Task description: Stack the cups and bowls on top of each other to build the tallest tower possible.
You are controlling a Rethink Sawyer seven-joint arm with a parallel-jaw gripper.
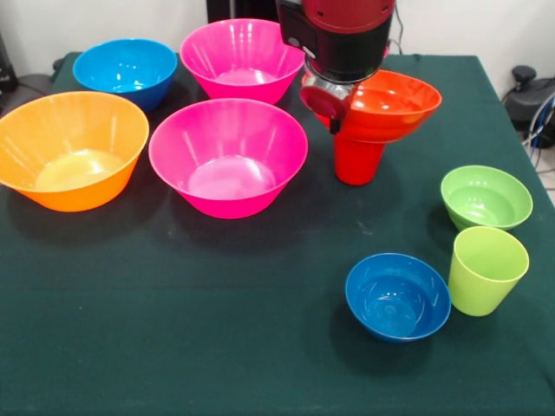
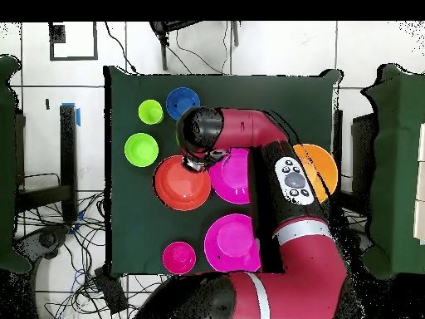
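The tower is a red cup (image 1: 358,160) with the wide red-orange bowl (image 1: 395,104) sitting on it, rim up; from overhead only the bowl (image 2: 178,184) shows. My gripper (image 1: 334,117) hangs at this bowl's rim on the side facing the pink bowls, under the arm's head (image 2: 199,133); its grip is hidden. A lime green cup (image 1: 487,270) (image 2: 150,111), a small green bowl (image 1: 486,197) (image 2: 141,149) and a small blue bowl (image 1: 397,296) (image 2: 183,102) stand apart from the tower.
Two big pink bowls (image 1: 228,156) (image 1: 241,56), a yellow-orange bowl (image 1: 71,149) and a mid-sized blue bowl (image 1: 126,69) stand beside the tower. A small pinkish-red bowl (image 2: 178,257) sits near the robot's base. The green cloth (image 1: 217,347) covers the table.
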